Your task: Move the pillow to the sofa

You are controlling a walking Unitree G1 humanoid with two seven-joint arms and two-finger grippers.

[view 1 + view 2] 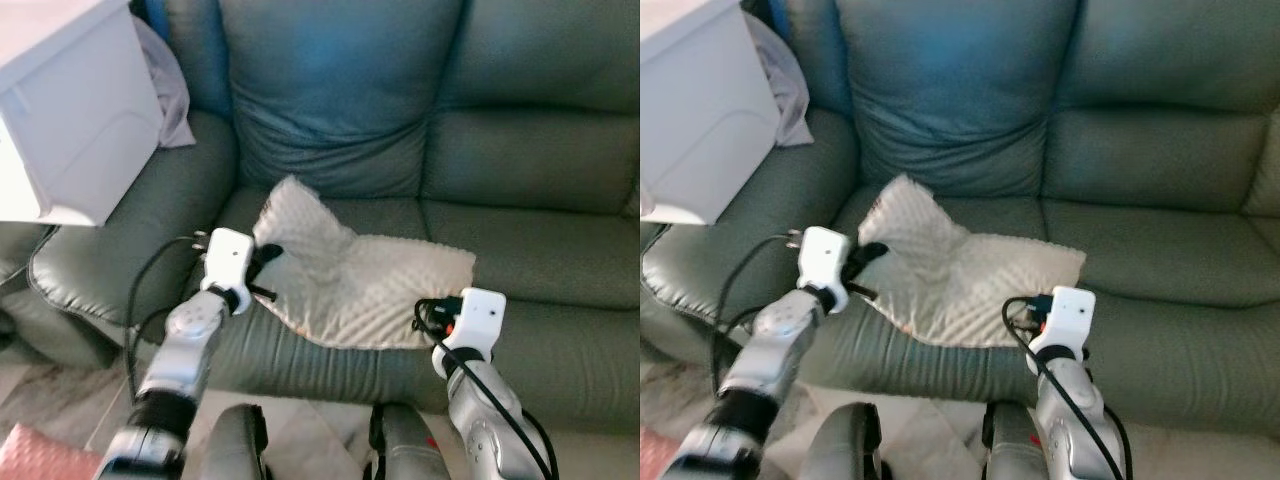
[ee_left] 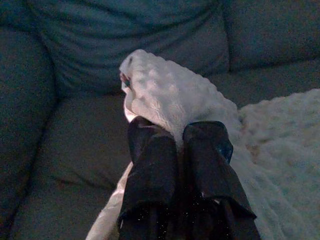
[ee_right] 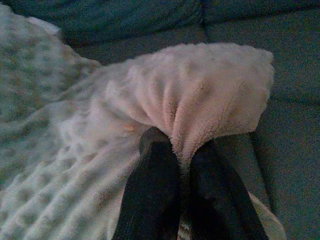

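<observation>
The cream, dimpled plush pillow (image 1: 365, 285) is spread lengthwise between both arms across the grey-green leather sofa (image 1: 520, 170) seat, pinched at opposite corners by the clenched left gripper (image 2: 176, 142) and right gripper (image 3: 181, 152).

The pillow (image 1: 345, 285) is cream and bumpy. It is held by both grippers over the green sofa (image 1: 520, 200) seat, near the front edge. Its far left corner sticks up.

So the right gripper (image 3: 182, 155) has its two black fingers (image 3: 152, 195) pinched tight on a bunched-up corner of the fuzzy, bumpy cream pillow (image 3: 200, 95), which spreads out over the dark teal sofa (image 3: 295, 100) seat with the cushion seams just behind it.
</observation>
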